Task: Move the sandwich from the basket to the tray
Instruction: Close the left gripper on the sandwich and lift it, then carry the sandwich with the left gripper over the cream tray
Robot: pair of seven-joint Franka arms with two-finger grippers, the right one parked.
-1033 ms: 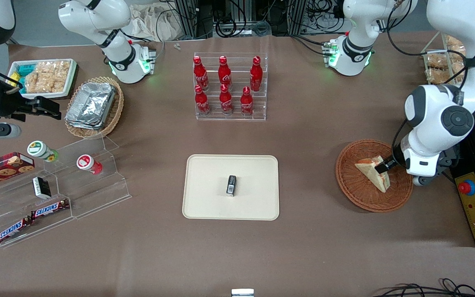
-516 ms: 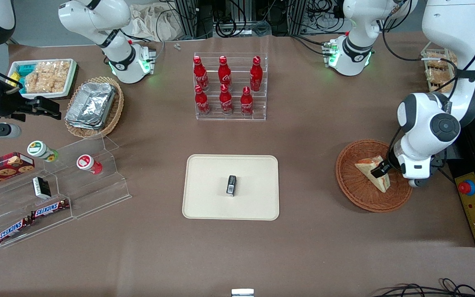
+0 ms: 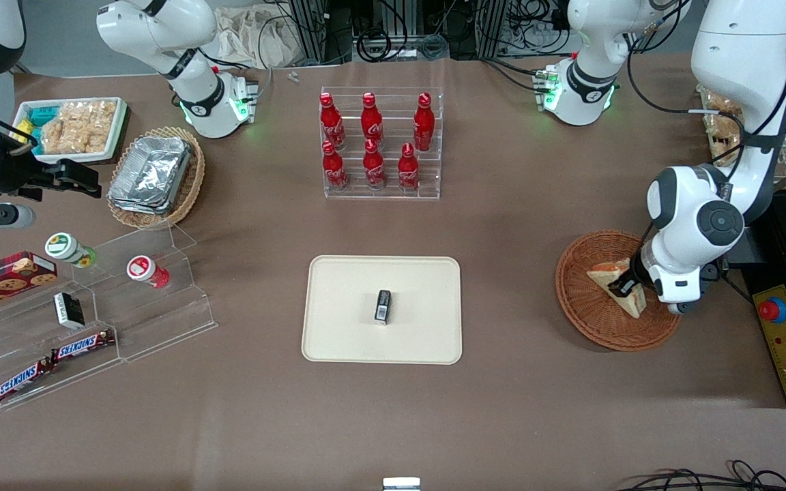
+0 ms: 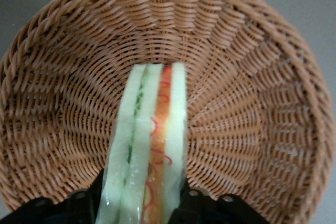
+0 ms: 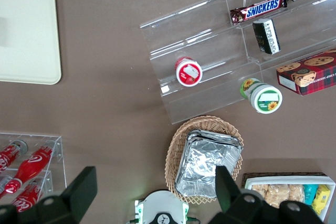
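Brown tabletop (image 3: 536, 225) carries everything. On it the sandwich (image 3: 617, 285) stands on edge in the basket (image 3: 584, 307), its layered edge running straight out from the hand (image 3: 621, 284), whose fingers (image 4: 191, 203) press both bread faces, holding it. From the hand, the tray (image 3: 338, 341) lies well off toward the parked arm's end, a small dark packet (image 3: 383, 305) at its middle.
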